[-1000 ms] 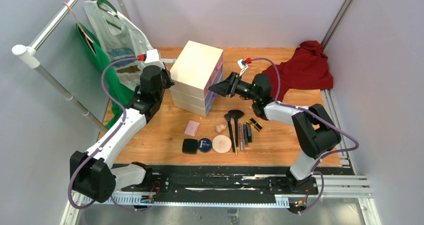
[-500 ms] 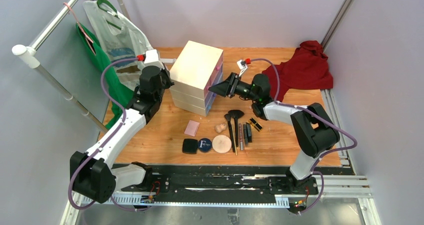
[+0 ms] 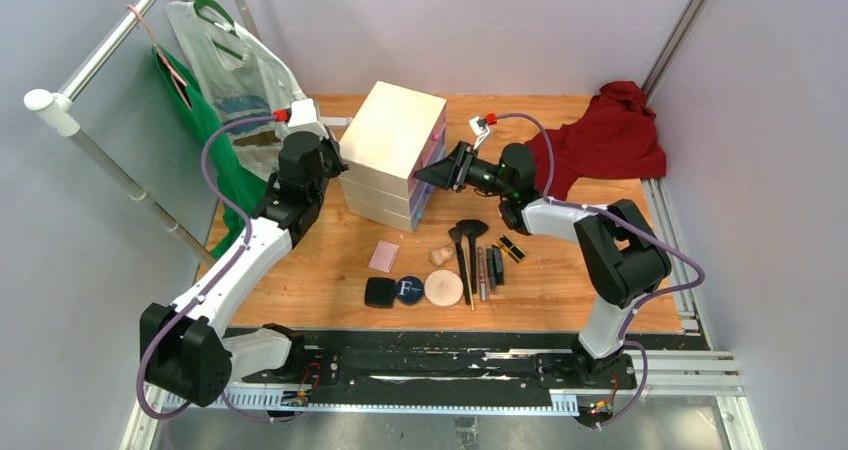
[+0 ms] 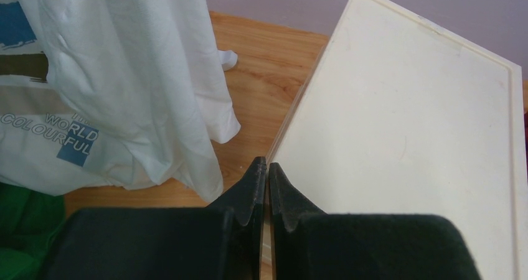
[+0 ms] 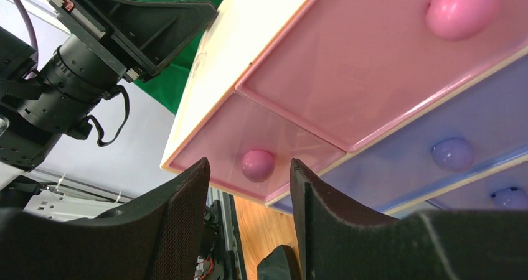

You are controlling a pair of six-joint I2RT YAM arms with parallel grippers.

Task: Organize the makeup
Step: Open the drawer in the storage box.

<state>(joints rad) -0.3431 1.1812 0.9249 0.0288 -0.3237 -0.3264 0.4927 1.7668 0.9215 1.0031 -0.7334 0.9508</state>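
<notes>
Pale lilac walls (image 3: 500,20) enclose a warm brown wooden tabletop (image 3: 550,292), with a silver metal rail (image 3: 115,37) at left and a crumpled red cloth (image 3: 610,140) in the far right corner.

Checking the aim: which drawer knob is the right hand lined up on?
The pink knob seen between the right hand's fingers; the other pink knob and the purple knobs lie outside that gap.

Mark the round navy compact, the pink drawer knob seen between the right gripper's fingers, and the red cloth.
round navy compact (image 3: 408,289): top view, centre of its lid, on the white letter.
pink drawer knob (image 5: 258,165): right wrist view, middle of the dome.
red cloth (image 3: 605,135): top view, middle of the crumpled fabric.
</notes>
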